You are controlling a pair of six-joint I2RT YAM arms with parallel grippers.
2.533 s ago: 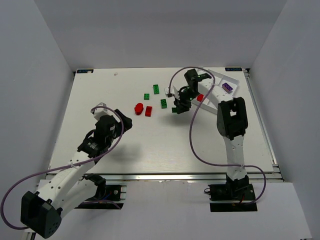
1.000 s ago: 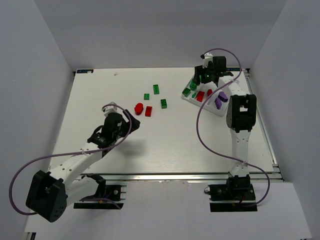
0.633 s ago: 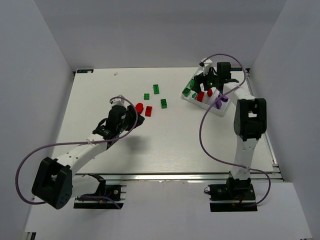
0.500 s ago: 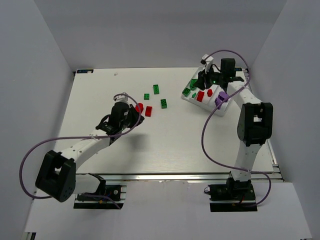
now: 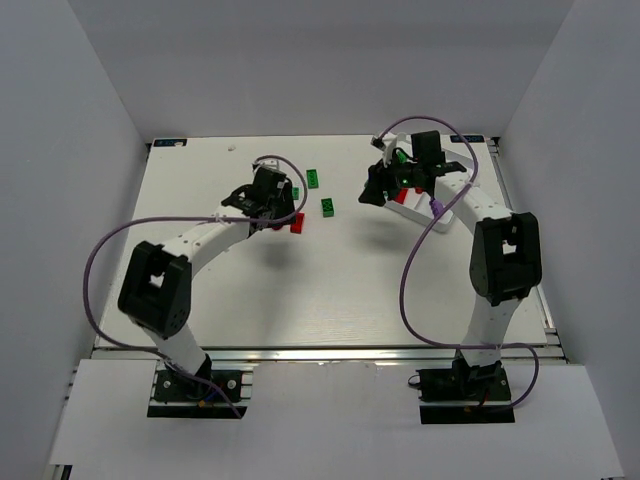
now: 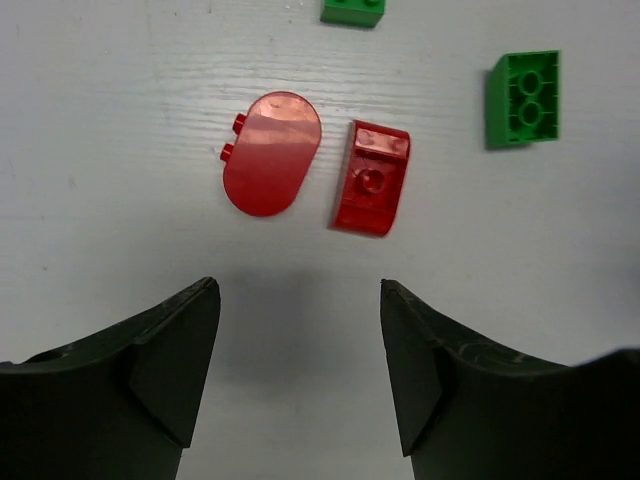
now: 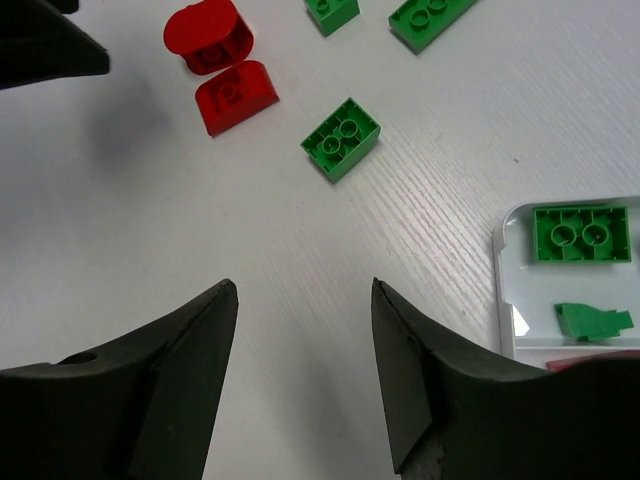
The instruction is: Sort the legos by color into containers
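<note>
The left end effector point(image 6: 295, 290) hung released and empty over bare, grainy counter point(image 6: 300, 400), well clear of the white tray point(image 7: 503, 300). A glossy oval red brick point(image 6: 270, 152) and a sloped red brick point(image 6: 372, 178) lay just ahead. The right end effector point(image 7: 300, 290) gaped empty beside the tray's rim, a studded green brick point(image 7: 341, 138) near.

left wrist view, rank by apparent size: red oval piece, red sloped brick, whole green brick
1. red oval piece
2. red sloped brick
3. green brick, nearly tied with the sloped one, so unsure
</note>
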